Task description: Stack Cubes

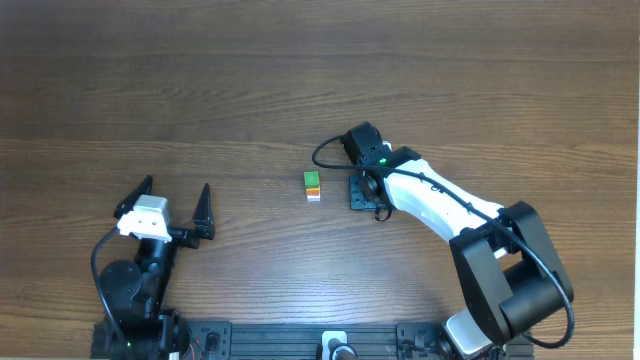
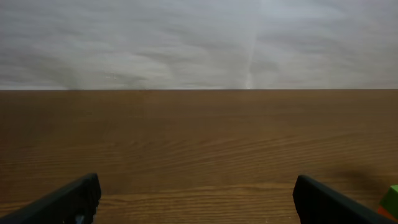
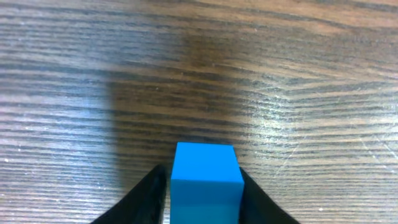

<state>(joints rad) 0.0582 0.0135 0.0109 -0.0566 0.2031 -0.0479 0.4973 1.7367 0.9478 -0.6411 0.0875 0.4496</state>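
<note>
A small stack (image 1: 312,186) stands at the table's middle, with a green cube (image 1: 312,179) on top, an orange layer under it and a white one at the base. Its green cube (image 2: 392,198) also peeks in at the edge of the left wrist view. My right gripper (image 1: 362,190) hangs just right of the stack. In its wrist view the right gripper (image 3: 205,194) is closing on a blue cube (image 3: 206,177), which sits on bare wood. My left gripper (image 1: 176,186) stands open at the left, well away from the stack, and the left gripper (image 2: 196,200) holds nothing.
The wooden table (image 1: 320,80) stretches bare behind the stack and to both sides. A black rail (image 1: 330,335) with the arm bases runs along the near edge.
</note>
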